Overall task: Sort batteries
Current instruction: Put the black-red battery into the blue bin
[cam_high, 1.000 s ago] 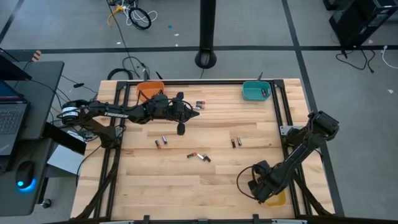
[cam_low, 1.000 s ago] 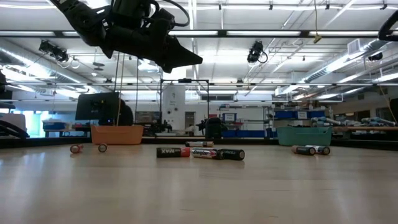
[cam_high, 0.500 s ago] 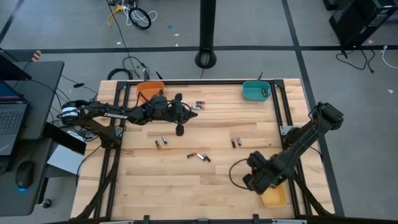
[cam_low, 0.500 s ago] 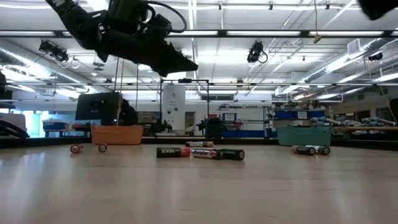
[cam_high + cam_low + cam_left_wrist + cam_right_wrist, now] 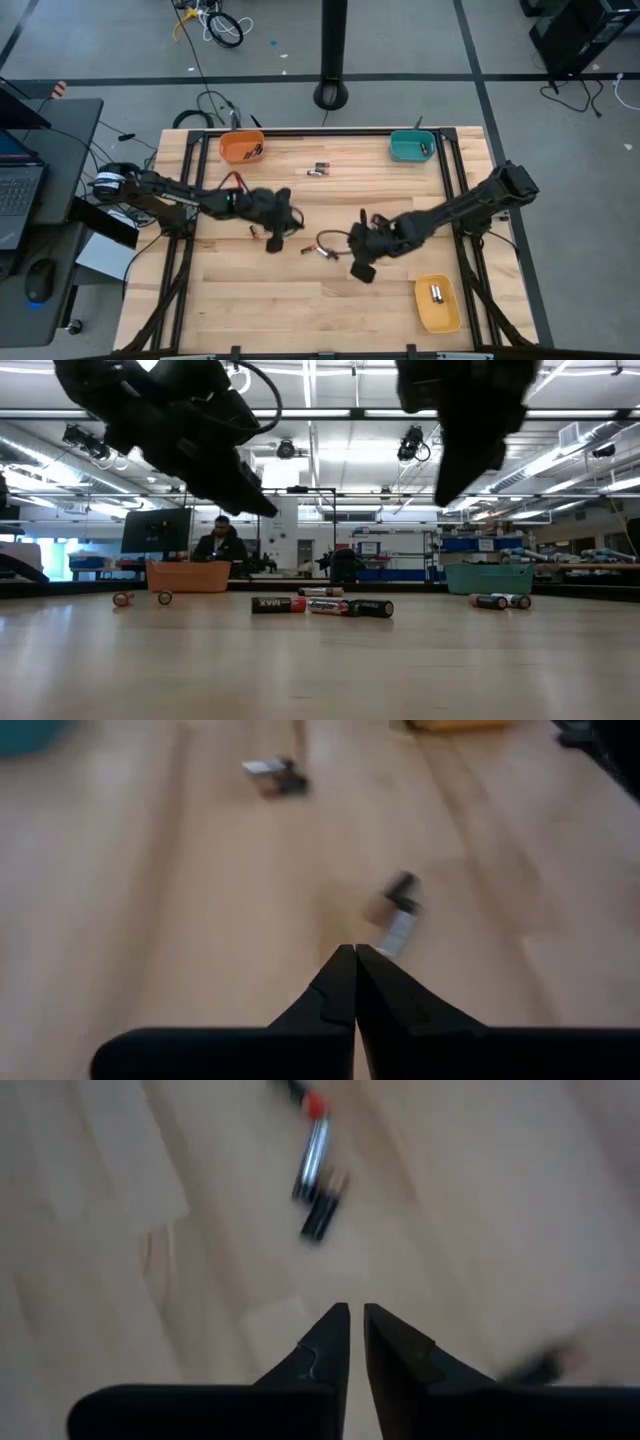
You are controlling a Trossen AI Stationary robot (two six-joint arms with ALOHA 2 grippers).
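High view showed both dark arms reaching over the pale planked wooden tabletop (image 5: pixel 300 300), where small cylindrical batteries (image 5: pixel 322 250), some black with reddish ends, some silvery grey, lay scattered. The left hand (image 5: pixel 273 243), fingers pressed tight together and grasping nothing, hovered near a pair of cells left of centre. The right hand (image 5: pixel 360 271) hung just beside the central cluster, its fingers nearly closed with a thin gap between them and nothing held.

More cells lay near the far edge between the orange plastic bin (image 5: pixel 242 148) and the teal plastic bin (image 5: pixel 411 147); two rested in the yellow plastic bin (image 5: pixel 438 304) at the near right corner.

Such cells would probably handle as light, rigid and smooth-skinned, liable to roll on the flat boards. A grip across the middle of the barrel, fingers square to its length, looked the safest hold.
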